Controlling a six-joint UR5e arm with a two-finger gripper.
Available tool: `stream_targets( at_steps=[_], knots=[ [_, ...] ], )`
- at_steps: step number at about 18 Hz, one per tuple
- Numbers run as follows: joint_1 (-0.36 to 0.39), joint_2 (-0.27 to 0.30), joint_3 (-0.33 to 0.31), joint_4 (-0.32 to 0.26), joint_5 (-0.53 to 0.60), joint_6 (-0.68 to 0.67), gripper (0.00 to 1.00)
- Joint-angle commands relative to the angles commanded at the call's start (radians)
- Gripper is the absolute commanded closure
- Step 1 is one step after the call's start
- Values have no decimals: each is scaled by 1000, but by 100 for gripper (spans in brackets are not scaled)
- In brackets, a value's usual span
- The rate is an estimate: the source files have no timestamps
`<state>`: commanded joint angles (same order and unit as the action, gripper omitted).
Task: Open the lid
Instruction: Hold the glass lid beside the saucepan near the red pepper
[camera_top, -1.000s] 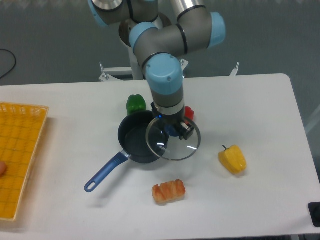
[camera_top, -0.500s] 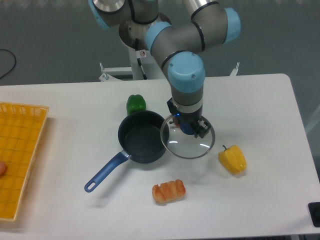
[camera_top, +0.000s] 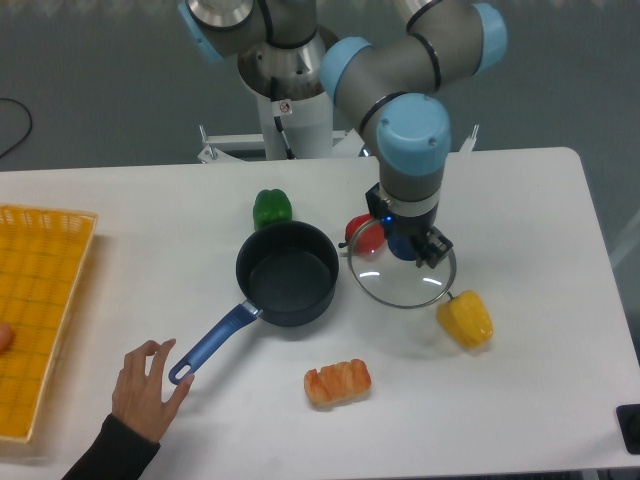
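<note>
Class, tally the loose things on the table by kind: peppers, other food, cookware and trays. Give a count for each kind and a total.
Peppers: 3 (green pepper, red pepper, yellow pepper)
Other food: 1 (bread roll)
Cookware: 1 (saucepan)
Trays: 1 (yellow tray)
Total: 6

A robotics lab: an industrial arm (camera_top: 400, 60) bolted at the far edge of a plain white surface (camera_top: 540, 200), with toy food such as a yellow pepper (camera_top: 465, 318) just beside the tool (camera_top: 405, 243).
</note>
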<state>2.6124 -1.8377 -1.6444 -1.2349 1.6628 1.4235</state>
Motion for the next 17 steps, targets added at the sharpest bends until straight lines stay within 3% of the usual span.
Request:
stream_targets(
  at_steps=[17],
  knots=[
    [25,3,0,2,-5,5,60]
  ],
)
